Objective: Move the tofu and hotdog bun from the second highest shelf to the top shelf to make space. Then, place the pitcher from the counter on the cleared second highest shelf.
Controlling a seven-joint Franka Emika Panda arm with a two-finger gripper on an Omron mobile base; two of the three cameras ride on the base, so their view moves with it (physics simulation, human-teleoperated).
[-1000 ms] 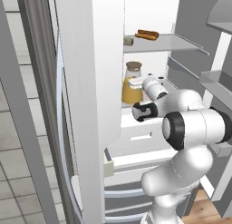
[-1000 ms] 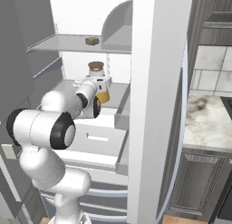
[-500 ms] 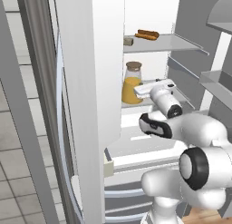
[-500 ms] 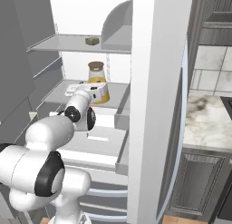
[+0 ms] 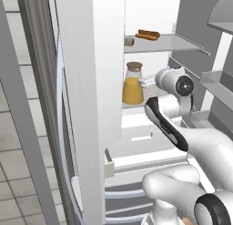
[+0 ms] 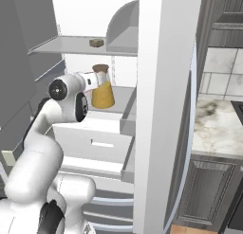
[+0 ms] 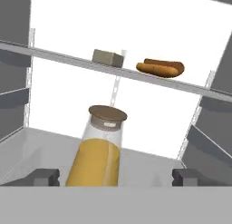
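Inside the open fridge, on the second highest shelf (image 7: 27, 148), the pitcher (image 7: 97, 148) stands upright w/ orange juice up to roughly two thirds, tan-brown lid on. It sits toward the shelf's front edge, about mid-width, seen from the hand view. From the left base view the pitcher (image 5: 132, 84) shows just past the edge of the white fridge door (image 5: 91, 83); from the right base view the pitcher (image 6: 101, 87) sits left of the other door panel (image 6: 163, 110).

Gripper (image 7: 115, 177): fingers spread wide, one dark tip (image 7: 43, 177) at each side of the pitcher, clear gap on both sides, no contact seen. Nothing held. Hand is level w/ the pitcher's upper half, just in front of it. In the right base view the wrist end (image 6: 88, 82) lies beside the pitcher neck; cannot tell touching or apart from that angle.

Top shelf (image 7: 68, 59): tofu (image 7: 108, 58) near mid-width, hotdog bun (image 7: 161, 68) to its right per hand view, the two apart, both flat on the panel. Bun (image 5: 148, 34) and tofu (image 5: 129, 40) also visible on the top shelf in the left base view; tofu (image 6: 97, 42) in the right base view.

Counter (image 6: 216, 126), marbled, w/ dark cabinet doors below, is at the right in the right base view.
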